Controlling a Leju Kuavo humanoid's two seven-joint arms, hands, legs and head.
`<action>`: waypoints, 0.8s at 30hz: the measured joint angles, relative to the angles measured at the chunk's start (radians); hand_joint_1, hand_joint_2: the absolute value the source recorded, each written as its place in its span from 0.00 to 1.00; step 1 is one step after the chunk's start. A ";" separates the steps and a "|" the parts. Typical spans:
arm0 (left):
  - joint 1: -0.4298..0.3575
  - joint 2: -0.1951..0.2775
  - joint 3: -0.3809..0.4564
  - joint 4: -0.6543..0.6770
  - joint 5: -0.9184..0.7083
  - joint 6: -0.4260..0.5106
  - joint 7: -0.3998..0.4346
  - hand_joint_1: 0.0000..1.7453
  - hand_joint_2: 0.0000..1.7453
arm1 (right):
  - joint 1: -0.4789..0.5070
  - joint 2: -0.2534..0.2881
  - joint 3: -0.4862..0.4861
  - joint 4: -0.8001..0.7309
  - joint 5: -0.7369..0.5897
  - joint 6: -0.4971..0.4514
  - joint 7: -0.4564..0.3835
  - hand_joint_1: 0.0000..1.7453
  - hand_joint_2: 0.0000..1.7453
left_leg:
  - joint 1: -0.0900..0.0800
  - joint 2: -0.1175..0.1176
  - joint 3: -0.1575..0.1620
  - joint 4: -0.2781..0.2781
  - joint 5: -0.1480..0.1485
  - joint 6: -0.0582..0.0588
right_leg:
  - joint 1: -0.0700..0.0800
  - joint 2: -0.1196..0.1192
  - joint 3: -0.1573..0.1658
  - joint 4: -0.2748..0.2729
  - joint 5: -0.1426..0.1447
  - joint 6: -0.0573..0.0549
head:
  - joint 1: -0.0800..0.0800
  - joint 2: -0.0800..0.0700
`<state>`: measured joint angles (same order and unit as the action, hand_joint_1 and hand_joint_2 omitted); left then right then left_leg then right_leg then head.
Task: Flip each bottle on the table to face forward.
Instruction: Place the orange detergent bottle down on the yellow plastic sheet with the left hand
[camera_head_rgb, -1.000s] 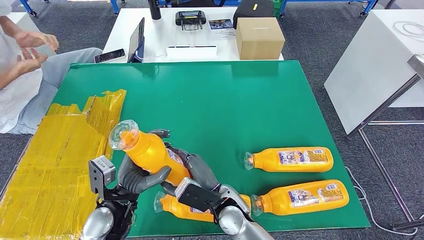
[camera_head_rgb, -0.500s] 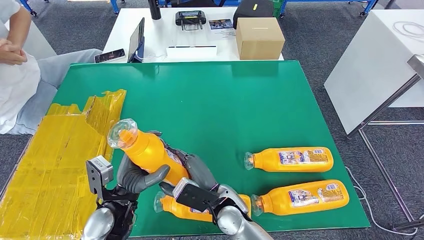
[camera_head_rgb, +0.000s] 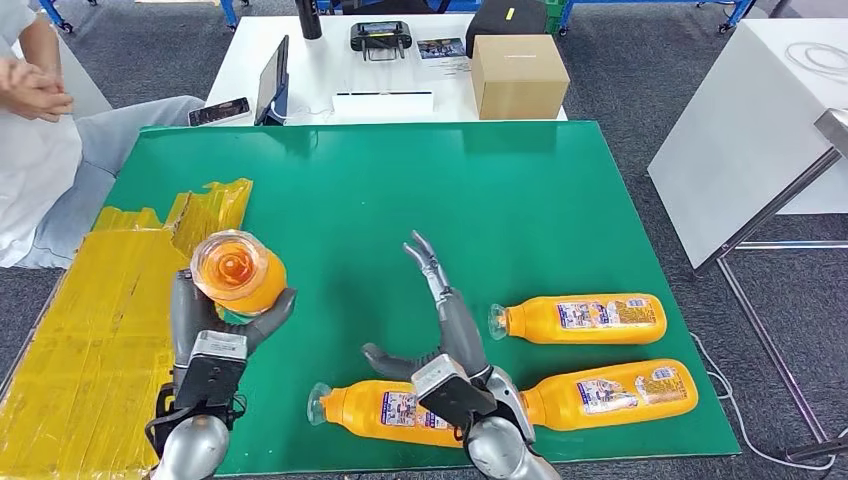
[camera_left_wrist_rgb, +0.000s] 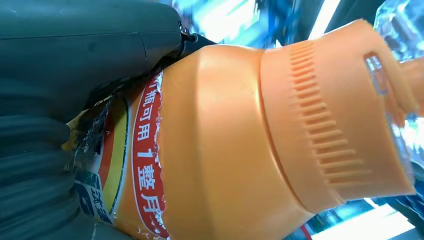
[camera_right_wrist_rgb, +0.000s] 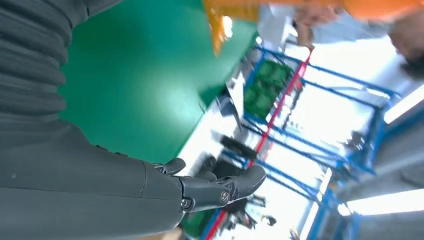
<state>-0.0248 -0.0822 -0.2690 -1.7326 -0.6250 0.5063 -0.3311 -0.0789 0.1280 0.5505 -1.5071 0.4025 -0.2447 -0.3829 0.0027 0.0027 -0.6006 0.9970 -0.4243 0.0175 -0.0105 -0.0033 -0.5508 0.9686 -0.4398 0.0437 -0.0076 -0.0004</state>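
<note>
Where the green table meets its near edge, four orange bottles are logged, clock directions taken from the table's centre in the head view.

Item 1: held bottle, at about 8 o'clock. It is lifted off the surface with its clear cap pointing up at the camera, so its body is foreshortened and its label cannot be read from the head view. The left hand grips it from below, fingers wrapped around its sides. In the left wrist view the same bottle shows a ribbed orange collar and a torn red label strip; its base is covered by the hand.

Item 2: near bottle, at about 6 o'clock. It lies flat, cap toward 9 o'clock, label up. Its far end is covered by the right wrist.

Item 3: corner bottle, at about 5 o'clock. It lies flat, cap toward 9 o'clock, label up, with the cap end partly behind the right wrist.

Item 4: far bottle, at about 4 o'clock. It lies flat, cap toward 9 o'clock, label up, fully visible.

Right hand: empty, fingers spread and stretched toward 12 o'clock over bare table, between items 1 and 4. The right wrist view shows those fingers extended with nothing in them; its background is blurred.

Yellow wrapping: crumpled sheet along the 9 o'clock edge, cut off by the picture.

Person: seated at 10 o'clock, partly out of picture.
</note>
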 joint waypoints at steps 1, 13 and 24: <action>-0.002 0.002 0.010 -0.001 -0.074 0.016 0.024 1.00 1.00 | 0.008 -0.001 -0.010 -0.020 0.003 -0.003 -0.005 0.00 1.00 | 0.000 0.000 0.000 0.000 0.000 0.000 | 0.000 0.000 0.000 0.000 0.000 0.000 | 0.000 0.000; -0.091 0.122 0.083 0.185 -0.912 -0.145 0.397 1.00 1.00 | 0.069 -0.010 -0.105 -0.228 0.001 0.025 -0.034 0.00 1.00 | 0.000 0.001 0.001 0.000 0.000 0.000 | 0.000 0.001 0.000 0.000 0.000 0.000 | 0.000 0.000; -0.150 0.202 0.082 0.382 -0.886 -0.235 0.402 1.00 1.00 | 0.072 -0.011 -0.116 -0.265 -0.004 0.045 -0.038 0.00 1.00 | 0.000 0.001 0.000 0.000 0.000 0.000 | 0.000 0.001 0.000 0.000 0.000 0.000 | 0.000 0.000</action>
<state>-0.1748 0.1200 -0.1869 -1.3510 -1.5105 0.2717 0.0705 -0.0069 0.1171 0.4345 -1.7719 0.3988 -0.1996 -0.4207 0.0029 0.0039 -0.6004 0.9970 -0.4239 0.0173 -0.0105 -0.0027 -0.5511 0.9689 -0.4397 0.0437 -0.0074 -0.0004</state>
